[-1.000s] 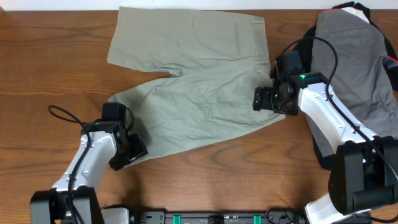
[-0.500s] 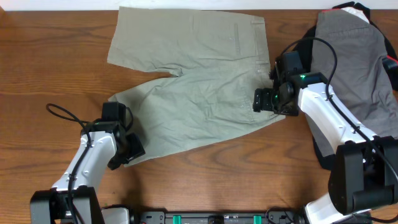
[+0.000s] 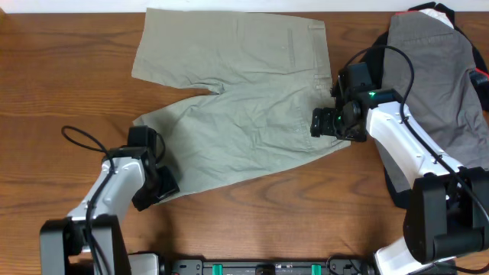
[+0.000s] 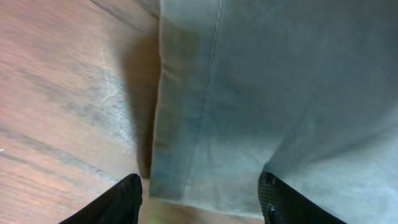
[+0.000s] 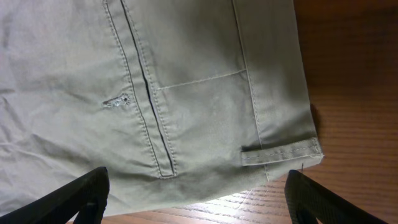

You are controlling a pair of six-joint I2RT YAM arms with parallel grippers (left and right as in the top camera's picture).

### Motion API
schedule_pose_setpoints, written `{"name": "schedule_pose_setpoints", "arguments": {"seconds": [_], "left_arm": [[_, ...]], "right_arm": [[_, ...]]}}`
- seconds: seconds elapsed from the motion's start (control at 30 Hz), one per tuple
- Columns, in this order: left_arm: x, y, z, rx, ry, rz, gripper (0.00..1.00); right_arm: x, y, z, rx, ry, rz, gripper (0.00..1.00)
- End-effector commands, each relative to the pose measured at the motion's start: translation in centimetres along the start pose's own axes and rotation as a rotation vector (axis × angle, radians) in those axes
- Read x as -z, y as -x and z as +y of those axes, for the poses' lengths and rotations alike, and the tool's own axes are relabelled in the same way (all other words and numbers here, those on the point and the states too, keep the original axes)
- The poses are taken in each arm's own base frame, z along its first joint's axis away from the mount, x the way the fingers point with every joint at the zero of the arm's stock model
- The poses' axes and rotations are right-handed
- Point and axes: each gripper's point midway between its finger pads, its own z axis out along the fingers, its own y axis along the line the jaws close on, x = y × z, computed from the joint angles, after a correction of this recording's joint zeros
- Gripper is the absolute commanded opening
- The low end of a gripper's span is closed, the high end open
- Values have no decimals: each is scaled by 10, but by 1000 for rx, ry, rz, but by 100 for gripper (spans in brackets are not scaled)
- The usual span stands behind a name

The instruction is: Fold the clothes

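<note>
The khaki-beige shorts lie spread flat on the wooden table, legs to the left, waistband to the right. My left gripper is open at the hem corner of the near leg; the left wrist view shows that hem between the two open fingers. My right gripper is open over the near waistband corner; the right wrist view shows the waistband, a belt loop and a pocket seam between its wide-open fingers.
A darker grey garment lies on a black one at the right side, under my right arm. The wooden table shows at left and along the front. The table's far edge runs just behind the shorts.
My left arm has shifted slightly at the near leg's hem corner. The right arm and the shorts have not moved.
</note>
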Motion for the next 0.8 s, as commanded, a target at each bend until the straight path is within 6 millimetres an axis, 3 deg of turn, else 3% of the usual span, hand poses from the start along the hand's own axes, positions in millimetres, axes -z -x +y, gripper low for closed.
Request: {"name": "schedule_pose_setpoints", "arguments": {"seconds": [0.0,0.07,0.27,0.63,0.77], "left_arm": [[-7,-4,-1,3,-7,35,51],[-9,-5,-2,10,-8,44,34],[-9,-4,-2,10,-10,40,6],[-8,6,-6,38,-28,0,6],[-8,9,-8,38,-34,-13,6]], "right_arm": [[1,1,-5,3,-11,-7,88],[1,1,-5,2,-11,-7,89],[2,0,-8,-4,-14,-2,88],[-15,-4,-18,-16,-52,41,87],[-25,-10,-21,-21,-64,79,81]]}}
